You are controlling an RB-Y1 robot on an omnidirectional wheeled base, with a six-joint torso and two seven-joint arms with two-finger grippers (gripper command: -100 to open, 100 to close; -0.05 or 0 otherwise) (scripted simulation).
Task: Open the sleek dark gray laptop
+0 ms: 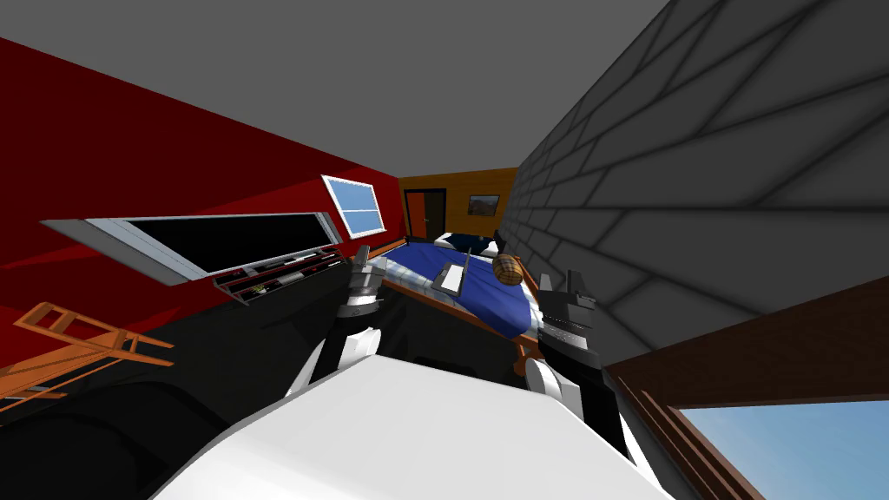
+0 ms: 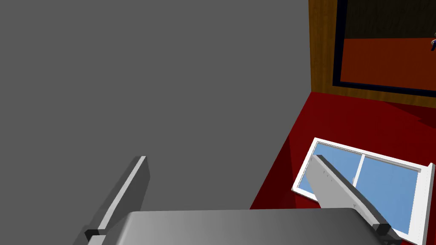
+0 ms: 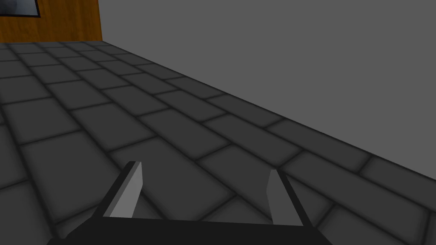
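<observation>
The left end effector [image 1: 366,269] and the right end effector [image 1: 564,291] are held raised ahead of the torso, well short of the bed [image 1: 512,314]. This posture is judged to suit an approach, not a reach. In the left wrist view the two blades of the left end effector [image 2: 230,187] are seen spread wide with nothing between them. The right end effector [image 3: 203,191] is likewise fully parted and empty.

Beyond them the bed is laid along the grey brick wall [image 1: 694,174]. The laptop [image 1: 453,276] is set on the blue cover about midway down the bed, nearer the long edge that faces the room, where it could be reached from that side. A pale flat slab is made out, with a thin dark panel rising at its far side. The lid is already partly lifted. A brown barrel-like cushion [image 1: 508,269] is placed just beside it, toward the wall-side edge.

At the head end dark pillows [image 1: 464,241] are partly hidden. The near corner of the bed is cut off behind the right forearm.
</observation>
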